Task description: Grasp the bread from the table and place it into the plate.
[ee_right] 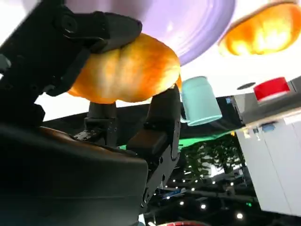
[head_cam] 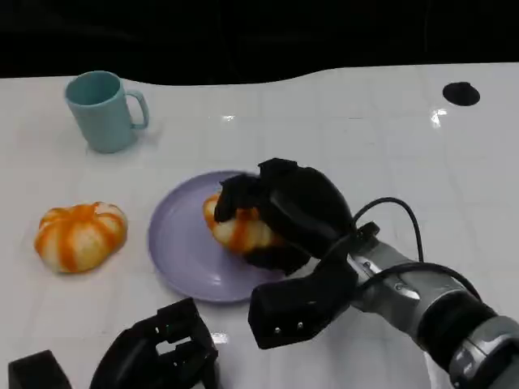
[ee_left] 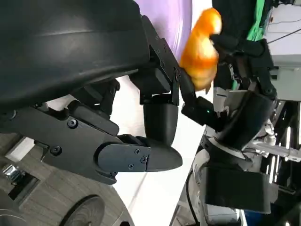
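My right hand (head_cam: 296,211) grips an orange-and-white striped bread roll (head_cam: 238,228) over the right part of the purple plate (head_cam: 180,247). Its fingers wrap the roll from above and from the right. I cannot tell whether the roll touches the plate. The right wrist view has the same roll (ee_right: 124,70) between my fingers, with the plate (ee_right: 188,23) right behind it. From the left wrist view I see the roll (ee_left: 200,52) held at the plate (ee_left: 174,19). My left hand (head_cam: 158,356) lies low at the table's near edge, holding nothing, fingers closed.
A second striped roll (head_cam: 79,235) lies on the white table left of the plate. A teal mug (head_cam: 105,109) stands at the back left. A small black disc (head_cam: 461,93) sits at the far right. The table's dark far edge runs along the back.
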Action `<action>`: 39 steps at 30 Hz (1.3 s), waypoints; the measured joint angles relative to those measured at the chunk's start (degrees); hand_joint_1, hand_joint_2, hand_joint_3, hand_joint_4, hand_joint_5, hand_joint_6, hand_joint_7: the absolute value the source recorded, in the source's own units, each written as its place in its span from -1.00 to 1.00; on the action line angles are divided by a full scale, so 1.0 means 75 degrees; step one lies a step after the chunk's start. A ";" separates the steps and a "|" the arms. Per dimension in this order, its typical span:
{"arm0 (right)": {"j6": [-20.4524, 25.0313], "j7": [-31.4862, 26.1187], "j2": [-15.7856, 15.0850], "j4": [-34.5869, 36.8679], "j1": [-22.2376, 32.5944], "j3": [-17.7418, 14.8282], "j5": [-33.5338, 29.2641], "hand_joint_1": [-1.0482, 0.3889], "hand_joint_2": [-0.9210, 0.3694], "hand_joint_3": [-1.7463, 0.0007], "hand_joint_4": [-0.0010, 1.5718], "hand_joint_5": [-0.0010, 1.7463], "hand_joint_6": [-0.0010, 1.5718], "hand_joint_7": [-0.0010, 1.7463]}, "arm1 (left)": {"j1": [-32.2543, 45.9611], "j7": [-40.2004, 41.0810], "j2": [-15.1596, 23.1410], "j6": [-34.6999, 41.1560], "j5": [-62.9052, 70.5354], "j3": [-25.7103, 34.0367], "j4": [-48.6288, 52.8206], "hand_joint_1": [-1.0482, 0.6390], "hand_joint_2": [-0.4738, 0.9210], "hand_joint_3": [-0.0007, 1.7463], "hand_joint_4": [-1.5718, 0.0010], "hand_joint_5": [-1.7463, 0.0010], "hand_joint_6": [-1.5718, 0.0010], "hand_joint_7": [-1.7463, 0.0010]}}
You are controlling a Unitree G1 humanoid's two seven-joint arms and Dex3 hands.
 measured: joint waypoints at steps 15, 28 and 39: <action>0.0993 0.1581 -0.0611 -0.1902 0.0489 0.0095 -0.0129 -0.46 -1.00 0.78 -0.90 -0.44 -0.54 -0.99 | -0.0001 0.0035 0.0019 0.0105 -0.0017 -0.0001 -0.0144 -0.46 0.79 -0.39 0.00 -1.00 0.09 -0.70; 0.0729 0.1838 -0.1365 -0.3282 0.1456 -0.0275 0.0085 -0.26 -0.99 0.90 -0.70 -0.30 -0.36 -0.93 | -0.0031 0.0037 0.0016 0.0104 0.0048 0.0025 -0.0140 -0.46 0.79 -0.40 0.01 -1.00 0.09 -0.70; -0.0130 0.0386 -0.2299 -0.4265 0.2380 -0.0624 -0.0377 0.04 -0.97 0.97 -0.24 0.04 0.08 -0.81 | -0.0088 0.0085 0.0006 0.0143 0.0050 0.0049 -0.0126 -0.45 0.76 -0.36 0.00 -1.00 0.09 -0.69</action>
